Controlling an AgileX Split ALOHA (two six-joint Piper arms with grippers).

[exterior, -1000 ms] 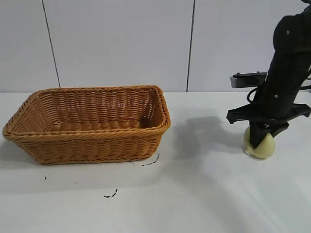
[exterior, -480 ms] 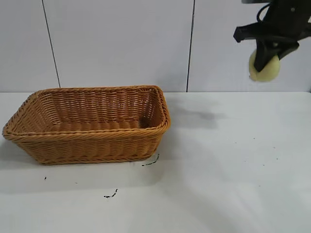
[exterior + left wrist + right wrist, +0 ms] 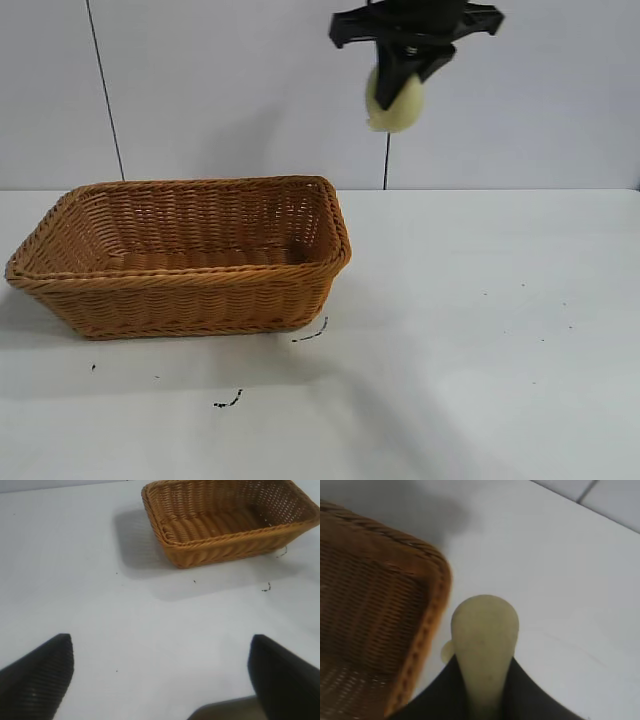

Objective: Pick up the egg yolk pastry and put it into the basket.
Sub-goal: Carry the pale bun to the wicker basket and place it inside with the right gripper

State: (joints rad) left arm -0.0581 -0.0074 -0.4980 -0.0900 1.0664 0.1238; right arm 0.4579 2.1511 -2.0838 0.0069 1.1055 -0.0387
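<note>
My right gripper (image 3: 398,82) is shut on the pale yellow-green egg yolk pastry (image 3: 396,103) and holds it high in the air, just right of the basket's right end. In the right wrist view the pastry (image 3: 484,640) is squeezed between the two dark fingers (image 3: 535,692), with the basket's corner (image 3: 427,605) below beside it. The orange-brown wicker basket (image 3: 180,300) stands on the white table at the left, with nothing inside it. It also shows in the left wrist view (image 3: 220,550). My left gripper (image 3: 160,670) is open over bare table, away from the basket.
The white table (image 3: 480,350) carries a few small dark specks (image 3: 228,403) in front of the basket. A white panelled wall (image 3: 240,90) stands behind.
My right gripper lifted the pastry off the table at the right, raised it high, then carried it left towards the basket. The basket has not moved.
</note>
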